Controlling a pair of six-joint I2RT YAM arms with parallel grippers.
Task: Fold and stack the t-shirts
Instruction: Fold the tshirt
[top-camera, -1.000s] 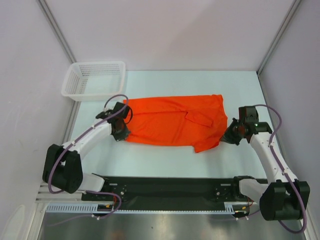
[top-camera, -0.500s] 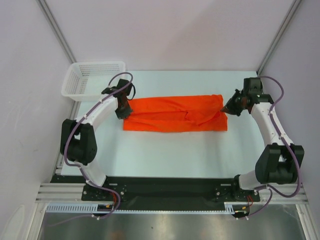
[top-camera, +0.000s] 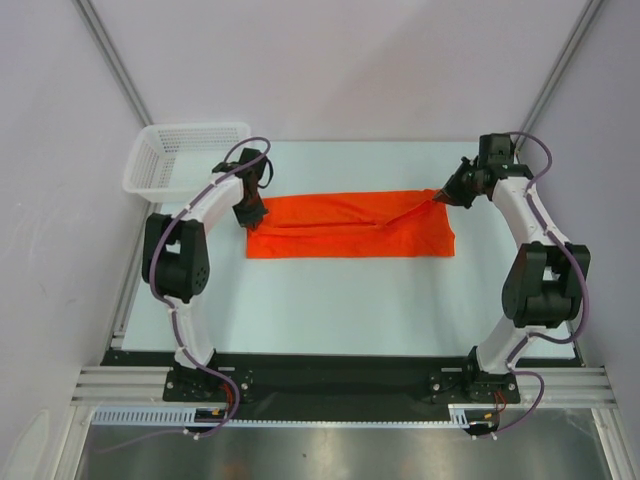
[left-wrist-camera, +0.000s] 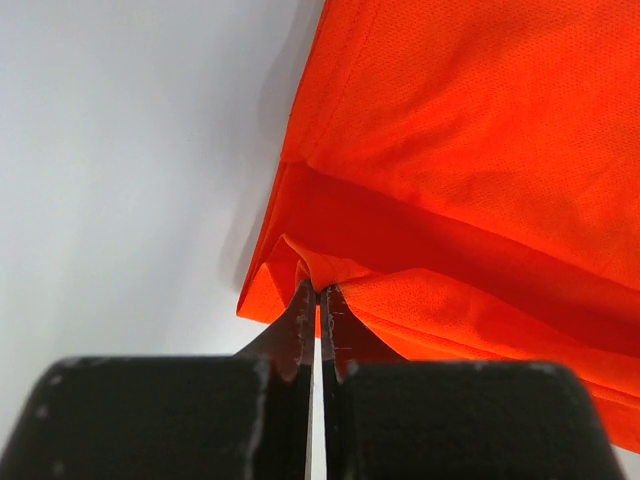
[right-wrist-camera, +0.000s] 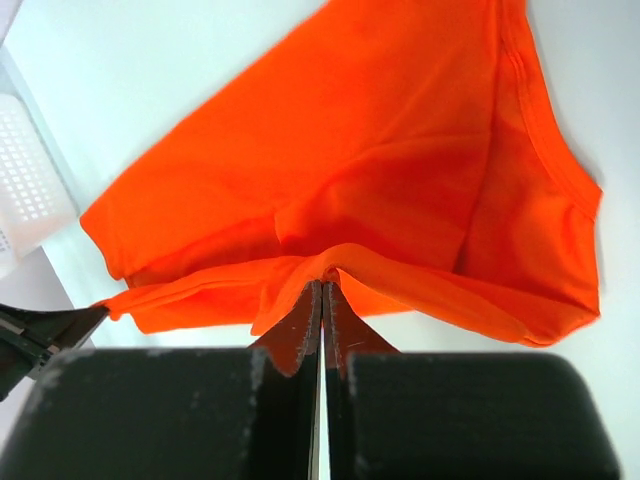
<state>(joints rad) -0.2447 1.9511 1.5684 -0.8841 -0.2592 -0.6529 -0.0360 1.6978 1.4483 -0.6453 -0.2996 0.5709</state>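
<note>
The orange-red t-shirt (top-camera: 350, 225) lies across the middle of the table as a long folded band. My left gripper (top-camera: 250, 212) is at its left end, shut on a pinch of the cloth edge (left-wrist-camera: 320, 270). At the far right corner my right gripper (top-camera: 440, 196) is shut on a fold of the t-shirt (right-wrist-camera: 330, 262), which it holds lifted a little, so the upper layer sags between the two grippers. The layers under the fold are hidden.
A white mesh basket (top-camera: 185, 160) stands at the far left, just behind my left arm. Grey walls and metal posts close in the back and both sides. Both arms stretch far out from their bases at the near edge.
Both grippers carried the near edge of the t-shirt away from the bases over the rest of it. The wide shirt is now a narrow doubled band. Both grips held.
</note>
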